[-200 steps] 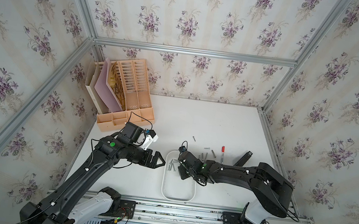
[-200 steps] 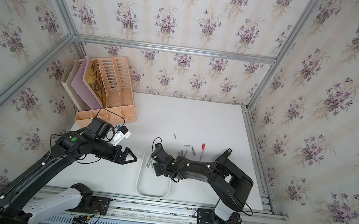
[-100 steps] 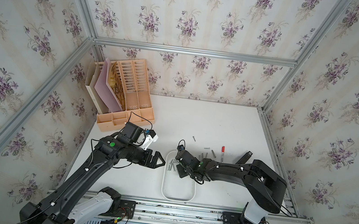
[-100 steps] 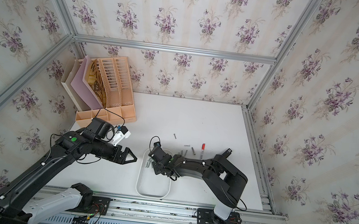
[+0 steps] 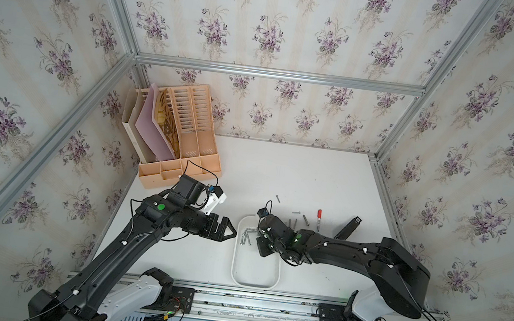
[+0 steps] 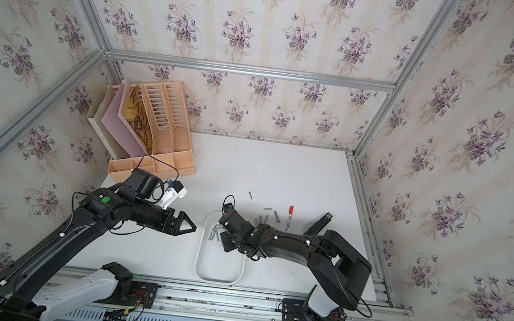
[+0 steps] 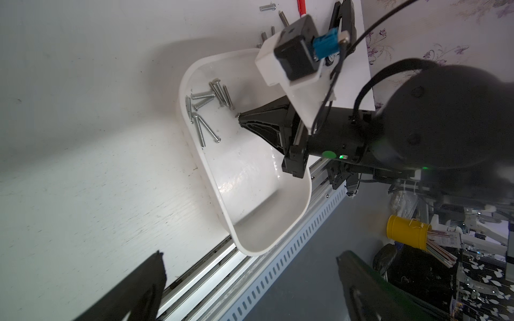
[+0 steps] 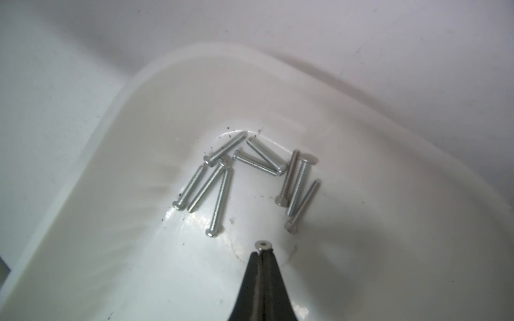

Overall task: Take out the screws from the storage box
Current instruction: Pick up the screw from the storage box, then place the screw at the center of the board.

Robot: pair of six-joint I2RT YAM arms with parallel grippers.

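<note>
The storage box (image 5: 253, 283) is a shallow white tray near the table's front edge, seen in both top views (image 6: 216, 279). Several silvery screws (image 8: 222, 180) lie in a loose pile at its far end (image 7: 207, 111). My right gripper (image 8: 262, 251) reaches into the box and is shut on one screw, whose head (image 8: 262, 245) pokes out beyond the tips. More screws (image 5: 294, 222) lie on the table behind the box. My left gripper (image 5: 234, 232) hovers just left of the box, its jaws wide apart and holding nothing (image 7: 250, 253).
A red-capped marker pen (image 5: 319, 220) and a black flat object (image 5: 347, 229) lie right of the loose screws. A peach slatted organiser (image 5: 183, 145) stands at the back left. The metal rail (image 5: 263, 304) runs along the table's front edge.
My right gripper has closed on a screw inside the box. The left arm has not moved.
</note>
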